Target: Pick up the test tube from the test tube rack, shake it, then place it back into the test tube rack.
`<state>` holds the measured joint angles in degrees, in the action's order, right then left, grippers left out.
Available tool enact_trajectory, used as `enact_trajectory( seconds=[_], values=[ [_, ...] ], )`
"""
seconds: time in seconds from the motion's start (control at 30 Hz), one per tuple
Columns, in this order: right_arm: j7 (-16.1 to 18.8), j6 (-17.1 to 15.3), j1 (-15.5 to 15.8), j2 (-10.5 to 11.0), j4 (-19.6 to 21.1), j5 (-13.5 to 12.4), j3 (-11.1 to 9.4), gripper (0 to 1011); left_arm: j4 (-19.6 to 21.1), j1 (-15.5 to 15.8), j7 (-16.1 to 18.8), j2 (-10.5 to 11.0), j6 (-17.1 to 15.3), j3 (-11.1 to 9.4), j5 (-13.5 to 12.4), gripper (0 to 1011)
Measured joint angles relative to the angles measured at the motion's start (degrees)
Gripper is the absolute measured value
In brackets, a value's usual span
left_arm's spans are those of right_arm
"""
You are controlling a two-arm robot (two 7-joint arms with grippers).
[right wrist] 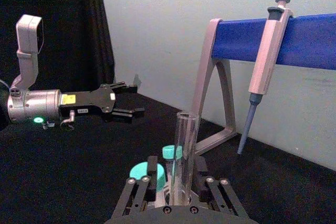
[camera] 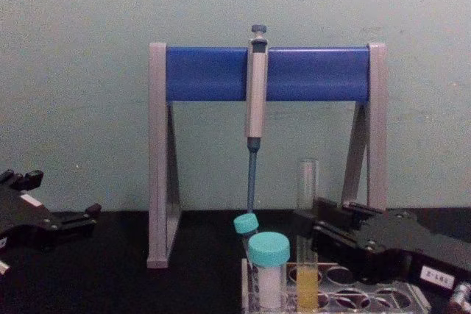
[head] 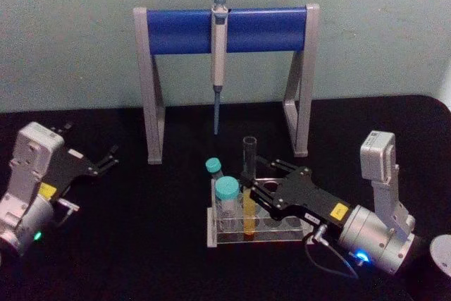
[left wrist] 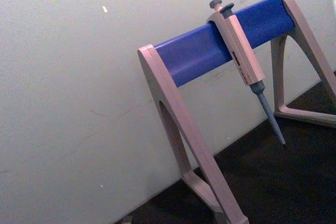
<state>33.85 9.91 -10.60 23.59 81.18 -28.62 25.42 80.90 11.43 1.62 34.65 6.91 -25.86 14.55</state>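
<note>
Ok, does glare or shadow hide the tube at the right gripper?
Head view: tube top fades into the black table; liquid plain. Chest view: glass outlined on the wall. Right wrist view: faint reflections only, right gripper open around it; left gripper parked aside.

Light: I see dim, even room light.
Wall [head: 70,47]: pale, grainy.
Worktop [head: 141,244]: almost black, shadows lost.
Focus: soft everywhere.

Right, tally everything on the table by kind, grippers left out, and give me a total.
Test tube: 1
Teal-capped vials: 2
Test tube rack: 1
Pipette: 1
Blue-bar stand: 1
Total: 6
</note>
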Motion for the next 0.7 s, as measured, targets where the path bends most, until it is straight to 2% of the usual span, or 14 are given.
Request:
enact_trajectory(
  seconds=[0.03,0.1,0.17,0.23,0.27,0.43,0.53,0.7],
  values=[
    [0.0,0.0,0.0,0.0,0.0,-0.01,0.0,444,0.0,0.0,0.0,0.0,0.0,0.0,0.0,1001],
    [0.01,0.0,0.0,0.01,0.01,-0.02,0.0,483,0.0,0.0,0.0,0.0,0.0,0.0,0.0,1001],
    [0.02,0.0,0.0,0.01,0.02,-0.04,0.0,569,0.0,0.0,0.0,0.0,0.0,0.0,0.0,1002],
    [0.02,0.0,0.0,0.01,0.02,-0.04,0.0,600,0.0,0.0,0.0,0.0,0.0,0.0,0.0,1001],
    [0.03,0.0,0.0,0.01,0.03,-0.05,0.0,666,0.0,0.0,0.0,0.0,0.0,0.0,0.0,1001],
    [0.05,0.01,-0.01,0.01,0.04,-0.07,0.0,794,0.0,0.0,0.0,0.0,0.0,0.0,0.0,1001],
    [0.06,0.01,-0.01,0.01,0.04,-0.09,0.0,908,0.0,0.0,0.0,0.0,0.0,0.0,0.0,1001],
    [0.09,0.03,0.0,0.01,0.04,-0.12,0.0,1000,0.0,0.0,0.0,0.0,0.0,0.0,0.0,1001]
  ],
)
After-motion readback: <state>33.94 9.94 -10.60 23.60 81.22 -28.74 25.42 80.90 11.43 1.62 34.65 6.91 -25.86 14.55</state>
